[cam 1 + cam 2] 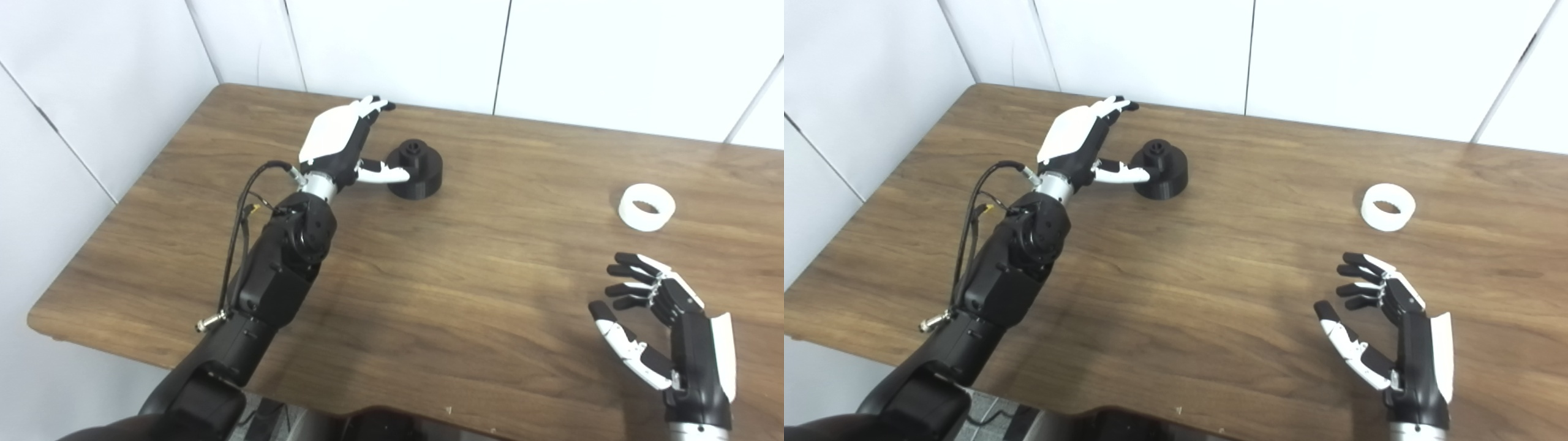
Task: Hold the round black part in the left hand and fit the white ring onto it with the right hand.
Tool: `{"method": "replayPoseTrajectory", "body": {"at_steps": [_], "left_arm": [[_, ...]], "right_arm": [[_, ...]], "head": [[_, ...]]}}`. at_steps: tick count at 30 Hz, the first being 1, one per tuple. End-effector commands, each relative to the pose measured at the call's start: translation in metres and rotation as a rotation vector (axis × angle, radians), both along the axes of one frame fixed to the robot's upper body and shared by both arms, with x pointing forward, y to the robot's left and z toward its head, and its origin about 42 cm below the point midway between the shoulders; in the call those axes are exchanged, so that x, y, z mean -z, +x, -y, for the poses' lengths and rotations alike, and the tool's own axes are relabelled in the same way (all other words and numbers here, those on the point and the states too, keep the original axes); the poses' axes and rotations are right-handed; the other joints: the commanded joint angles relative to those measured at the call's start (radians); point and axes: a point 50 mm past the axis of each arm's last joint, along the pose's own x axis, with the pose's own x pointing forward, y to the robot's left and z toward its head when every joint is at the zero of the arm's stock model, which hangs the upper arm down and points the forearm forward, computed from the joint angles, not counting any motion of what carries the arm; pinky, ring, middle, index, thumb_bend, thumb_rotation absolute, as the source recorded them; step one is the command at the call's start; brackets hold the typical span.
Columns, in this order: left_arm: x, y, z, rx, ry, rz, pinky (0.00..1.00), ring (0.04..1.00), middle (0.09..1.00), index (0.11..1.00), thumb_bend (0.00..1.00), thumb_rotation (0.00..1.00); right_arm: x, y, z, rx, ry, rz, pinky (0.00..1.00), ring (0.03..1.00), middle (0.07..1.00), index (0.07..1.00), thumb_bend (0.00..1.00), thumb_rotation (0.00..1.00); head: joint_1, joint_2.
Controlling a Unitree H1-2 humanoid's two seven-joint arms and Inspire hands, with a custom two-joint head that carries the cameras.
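The round black part [418, 169] stands on the brown table at the far middle, a small hub on its top. My left hand [343, 139] is open just left of it, fingers stretched toward the back, thumb reaching over the part's left side. The white ring [647, 207] lies flat on the table at the right. My right hand [658, 318] is partly closed and empty near the front right, fingers spread and curled, a short way in front of the ring. The same scene shows in the right eye view, with the part [1162, 171] and the ring [1388, 207].
The wooden table [465, 288] runs to white wall panels [392, 43] at the back and left. Its front edge [141, 361] is close to my body. Cables [236, 245] loop along my left forearm.
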Motion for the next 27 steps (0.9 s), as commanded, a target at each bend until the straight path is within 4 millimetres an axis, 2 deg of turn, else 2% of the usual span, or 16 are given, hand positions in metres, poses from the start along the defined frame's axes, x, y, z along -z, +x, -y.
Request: {"method": "replayPoseTrajectory", "body": {"at_steps": [1, 7, 16, 23, 27], "left_arm": [[-0.018, 0.015, -0.004, -0.016, 0.048, 0.039, 0.86, 0.997, 0.996, 0.861, 0.96, 0.42], [0.001, 0.019, -0.006, -0.037, 0.101, -0.055, 0.84, 1.000, 1.000, 0.853, 1.00, 0.46], [0.013, 0.019, -0.002, -0.026, 0.116, -0.146, 0.93, 1.000, 1.000, 0.849, 1.00, 0.56], [0.018, 0.020, 0.003, -0.024, 0.111, -0.160, 0.90, 1.000, 1.000, 0.843, 1.00, 0.57], [0.021, 0.021, 0.006, -0.030, 0.078, -0.169, 0.93, 1.000, 1.000, 0.850, 1.00, 0.55]], "right_arm": [[-0.005, -0.009, -0.017, 0.016, 0.069, 0.045, 0.48, 0.567, 0.670, 0.709, 0.55, 0.26], [-0.007, -0.010, -0.019, 0.014, 0.078, 0.042, 0.49, 0.573, 0.674, 0.709, 0.54, 0.26], [-0.008, -0.009, -0.021, 0.013, 0.086, 0.042, 0.48, 0.574, 0.678, 0.709, 0.54, 0.23], [-0.009, -0.009, -0.021, 0.013, 0.077, 0.045, 0.48, 0.574, 0.680, 0.707, 0.53, 0.22], [-0.010, -0.009, -0.020, 0.016, 0.073, 0.044, 0.48, 0.572, 0.678, 0.705, 0.53, 0.23]], "head": [[0.001, 0.000], [-0.005, 0.003], [-0.008, 0.005], [-0.011, 0.007], [-0.010, 0.009]]}}
